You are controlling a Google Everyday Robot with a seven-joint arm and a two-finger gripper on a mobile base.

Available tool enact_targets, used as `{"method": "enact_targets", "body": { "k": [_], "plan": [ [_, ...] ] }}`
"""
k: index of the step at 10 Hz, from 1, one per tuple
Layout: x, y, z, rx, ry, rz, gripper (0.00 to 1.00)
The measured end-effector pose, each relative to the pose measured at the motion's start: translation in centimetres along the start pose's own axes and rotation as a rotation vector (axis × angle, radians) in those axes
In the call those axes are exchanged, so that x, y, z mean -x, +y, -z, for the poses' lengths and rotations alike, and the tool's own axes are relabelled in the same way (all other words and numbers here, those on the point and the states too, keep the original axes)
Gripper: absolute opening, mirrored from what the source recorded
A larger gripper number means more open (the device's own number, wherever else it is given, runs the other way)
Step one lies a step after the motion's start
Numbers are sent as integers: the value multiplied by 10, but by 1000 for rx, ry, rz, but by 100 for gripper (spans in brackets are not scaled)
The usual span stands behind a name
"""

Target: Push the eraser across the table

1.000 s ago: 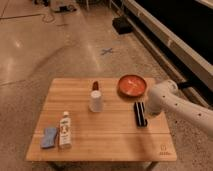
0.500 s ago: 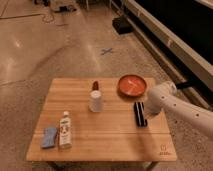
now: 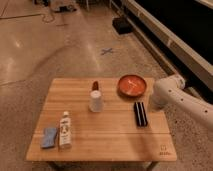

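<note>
1. The rectangular light-wood plank table (image 3: 120, 142) carries an upright white paper cup (image 3: 95, 101) near its middle.
2. The black oblong eraser (image 3: 140, 113) with a pale lengthwise stripe lies flat on the table, right of the cup and slightly nearer the front edge.
3. The white arm's gripper (image 3: 153, 103) sits just beyond the eraser, further right of the cup; whether it is spread or closed cannot be told.
4. A round red bowl (image 3: 132, 85) stands behind and to the right of the cup.
5. A small dark red object (image 3: 95, 85) lies just behind the cup.
6. A white bottle (image 3: 65, 131) and a flat blue pad (image 3: 49, 137) lie in front of the cup, to its left.

White cup (image 3: 95, 101) at the centre of the worktop (image 3: 115, 140); red bowl (image 3: 132, 85) towards the far-right corner; bottle (image 3: 65, 131) and blue pad (image 3: 49, 137), perhaps cloth, at the near-left corner.
</note>
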Motion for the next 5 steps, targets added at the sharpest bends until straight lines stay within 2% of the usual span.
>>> {"method": "enact_targets", "body": {
  "k": [2,5],
  "plan": [
    [-3,-3,1,-3,4,-4,0],
    [-22,-18,-24,9,56,2,0]
  ]
}}
